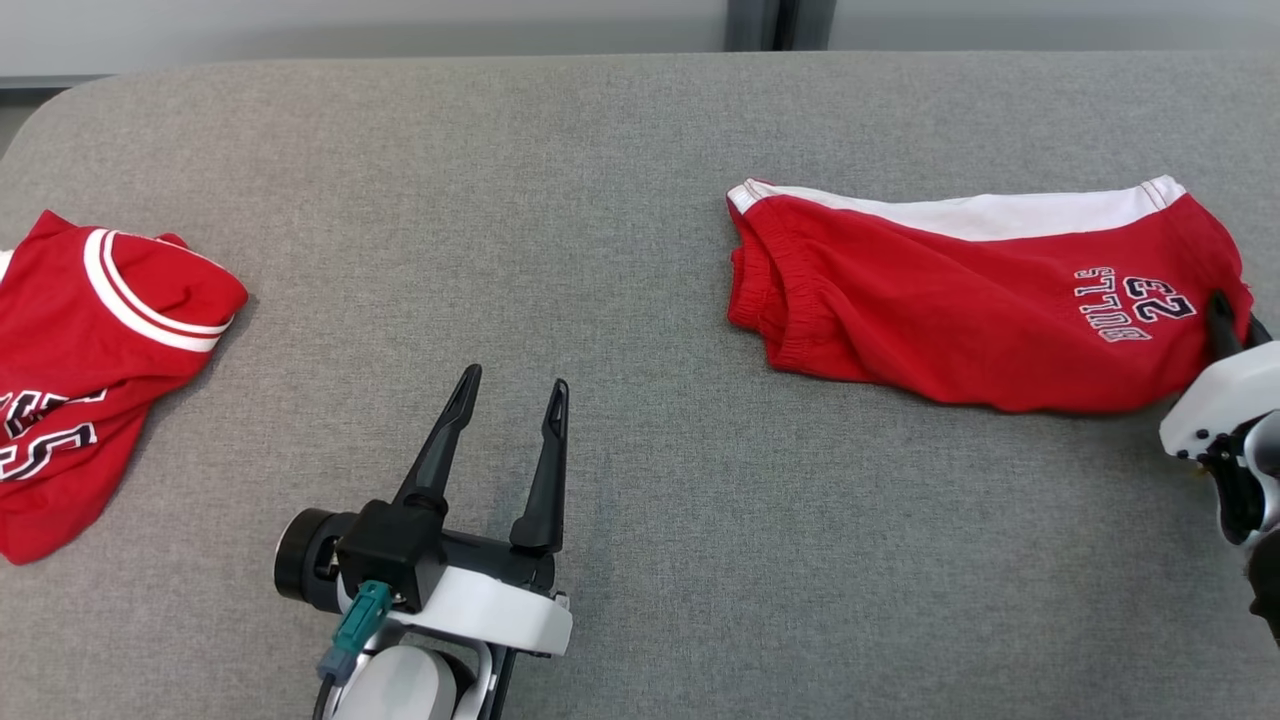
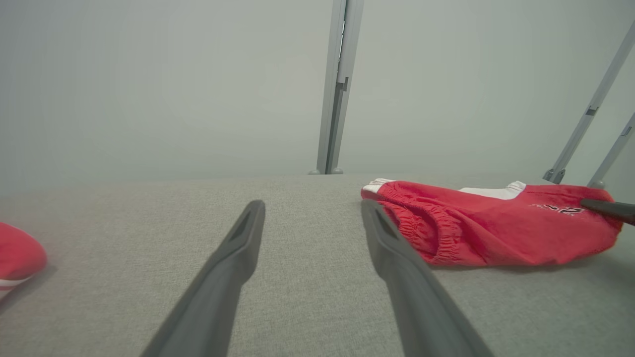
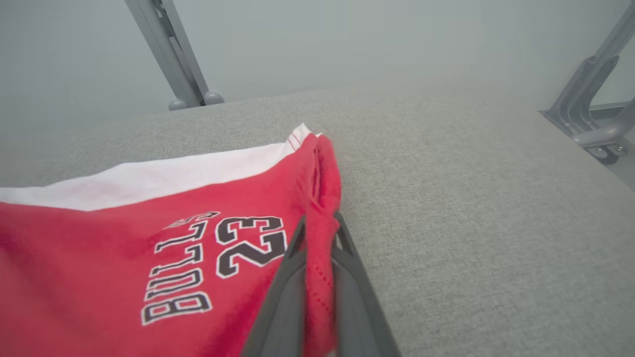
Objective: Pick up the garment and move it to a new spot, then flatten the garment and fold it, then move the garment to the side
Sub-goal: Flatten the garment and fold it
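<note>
Left of the shorts (image 1: pixel 980 300), a red jersey (image 1: pixel 95 340)

Head view high, down onto grey table (image 1: pixel 620 150), left wrist view low along it, right wrist view close on red shorts (image 3: pixel 99 258), shorts shared by all three
</note>
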Controlling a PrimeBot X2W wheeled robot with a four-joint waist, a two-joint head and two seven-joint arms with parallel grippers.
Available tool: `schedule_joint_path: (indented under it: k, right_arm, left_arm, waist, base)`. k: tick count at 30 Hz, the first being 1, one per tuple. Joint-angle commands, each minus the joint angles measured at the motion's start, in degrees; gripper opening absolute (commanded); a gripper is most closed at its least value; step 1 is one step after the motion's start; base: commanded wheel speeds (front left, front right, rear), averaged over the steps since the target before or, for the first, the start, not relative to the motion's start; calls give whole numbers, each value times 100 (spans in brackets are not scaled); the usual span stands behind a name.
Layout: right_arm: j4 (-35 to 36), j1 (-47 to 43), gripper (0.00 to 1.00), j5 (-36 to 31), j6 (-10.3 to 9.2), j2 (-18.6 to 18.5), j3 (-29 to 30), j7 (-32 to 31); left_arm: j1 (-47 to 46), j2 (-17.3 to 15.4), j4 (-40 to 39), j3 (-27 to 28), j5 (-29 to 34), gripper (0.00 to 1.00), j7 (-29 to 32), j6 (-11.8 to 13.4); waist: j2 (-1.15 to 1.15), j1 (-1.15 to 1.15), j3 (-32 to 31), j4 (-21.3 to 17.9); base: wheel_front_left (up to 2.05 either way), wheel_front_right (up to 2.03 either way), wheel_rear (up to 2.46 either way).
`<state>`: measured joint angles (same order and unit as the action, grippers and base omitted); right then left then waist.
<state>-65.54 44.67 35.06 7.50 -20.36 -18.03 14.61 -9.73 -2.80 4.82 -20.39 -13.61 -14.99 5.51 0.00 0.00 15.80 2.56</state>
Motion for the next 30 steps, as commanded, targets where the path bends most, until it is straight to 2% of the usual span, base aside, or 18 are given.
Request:
schedule_joint_path:
  k: [1,10,17,23,30]
  right_arm:
    - [70,50,0,55,-1,35,-28,39]
    - [662,19,0,120,-1,370,-302,68]
    - [1212,107,0,-157,0,702,-523,73]
    - [1387,109,0,-309,0,1049,-651,72]
    - [1498,7,0,-457,0,1247,-801,-65]
  left_arm:
    - [25,-19,32,5,27,100,-17,-34]
    - [32,-19,156,-97,-59,100,-18,-33]
    - [32,-19,214,-152,-157,100,-18,14]
    - [30,-19,242,-204,-197,100,-18,37]
    - [85,-19,260,-218,-222,100,-18,45]
  waist:
    - [0,0,-13,-2]
    - [0,0,-99,102]
    - [0,0,-162,247]
    - [0,0,-222,403]
    - [0,0,-250,562]
  base:
    - [0,0,0]
    - [0,0,0]
    - [0,0,0]
    - [0,0,0]
    - [0,0,0]
